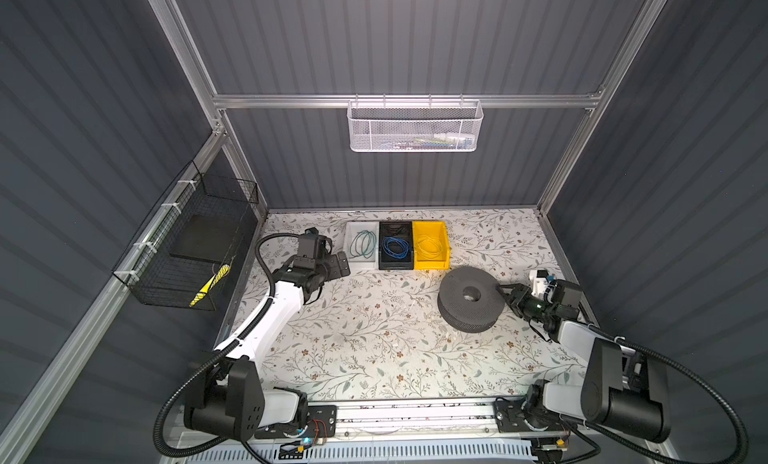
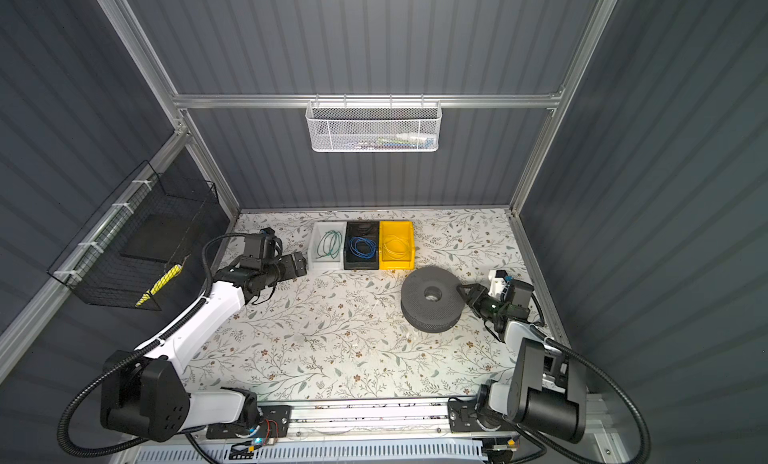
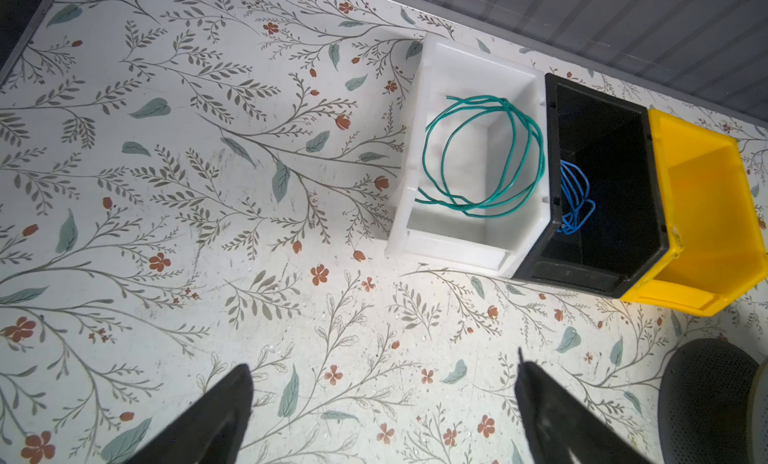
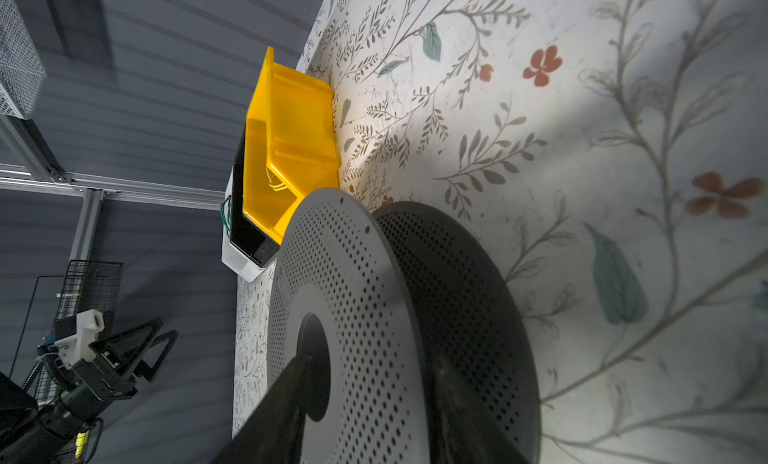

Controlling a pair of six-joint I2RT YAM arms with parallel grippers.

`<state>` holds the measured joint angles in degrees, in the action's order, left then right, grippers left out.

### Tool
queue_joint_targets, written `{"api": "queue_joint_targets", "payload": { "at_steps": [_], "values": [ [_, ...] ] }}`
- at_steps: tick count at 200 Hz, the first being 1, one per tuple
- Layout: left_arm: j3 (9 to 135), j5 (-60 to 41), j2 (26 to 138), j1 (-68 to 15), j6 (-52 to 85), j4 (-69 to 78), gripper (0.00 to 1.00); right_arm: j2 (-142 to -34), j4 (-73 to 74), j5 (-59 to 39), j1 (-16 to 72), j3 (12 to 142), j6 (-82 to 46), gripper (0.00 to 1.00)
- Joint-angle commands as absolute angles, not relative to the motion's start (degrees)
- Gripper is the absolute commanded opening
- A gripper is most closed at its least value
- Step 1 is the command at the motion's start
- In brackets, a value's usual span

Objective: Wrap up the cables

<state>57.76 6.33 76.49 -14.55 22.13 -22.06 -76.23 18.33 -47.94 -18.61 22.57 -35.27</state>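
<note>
The cables show as a thin bright-blue wire coiled loosely inside the black bin at the back of the table; in the left wrist view the blue wire is half hidden by the bin wall. My left gripper hovers open and empty over the table, just left of the bins. A dark perforated spool lies flat at the right. My right gripper is closing astride the spool's top flange, one finger over it and one in the groove.
A white bin with a green wire and a yellow bin with a yellow wire flank the black bin. A white mesh basket hangs on the back wall, a black wire basket on the left wall.
</note>
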Motion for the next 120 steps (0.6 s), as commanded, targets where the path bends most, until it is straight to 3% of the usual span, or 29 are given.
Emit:
{"api": "queue_joint_targets", "payload": {
  "at_steps": [1, 44, 95, 120],
  "values": [
    [59.82, 5.75, 75.00, -14.33, 21.97, -23.98, 0.99, -79.10, 25.22, -51.62, -18.55, 22.15, -37.75, 0.49],
    [60.24, 6.04, 75.24, -14.33, 22.02, -24.61, 1.00, -83.54, 29.78, -53.64, -16.54, 22.23, -39.08, 0.43],
    [60.52, 6.11, 75.41, -14.33, 21.82, -25.05, 1.00, -84.38, 32.64, -53.94, -13.98, 22.03, -40.42, 0.13],
    [60.18, 6.44, 75.15, -14.33, 21.80, -25.22, 1.00, -84.78, 34.45, -55.73, -13.33, 21.91, -41.00, 0.06]
  ]
}}
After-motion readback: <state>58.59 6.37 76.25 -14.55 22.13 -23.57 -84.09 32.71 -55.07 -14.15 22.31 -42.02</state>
